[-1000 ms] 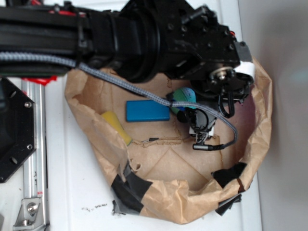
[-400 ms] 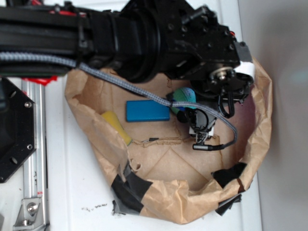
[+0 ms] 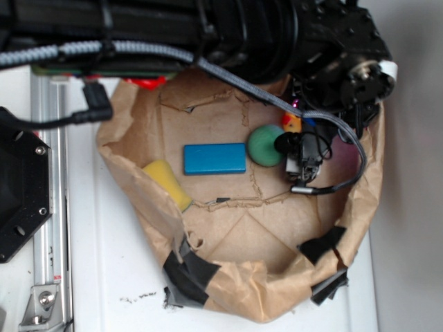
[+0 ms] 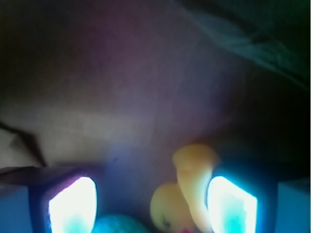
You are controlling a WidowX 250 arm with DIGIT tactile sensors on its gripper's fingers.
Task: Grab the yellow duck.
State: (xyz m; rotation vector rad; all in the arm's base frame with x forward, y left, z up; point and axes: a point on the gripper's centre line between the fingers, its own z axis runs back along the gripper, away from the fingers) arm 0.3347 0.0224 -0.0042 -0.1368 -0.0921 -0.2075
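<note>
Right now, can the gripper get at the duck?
Probably yes. In the wrist view the duck sits between the open fingers, near the right one, with nothing between them. The green ball lies close beside it and may get nudged.

Brown paper bag [image 3: 138,138] w/ black tape patches lies open on white table [image 3: 104,277]. Inside: blue block [image 3: 214,159] at center, green ball [image 3: 264,145] just at its 3 o'clock, yellow block [image 3: 168,182] at its 8 o'clock by the wall.
</note>
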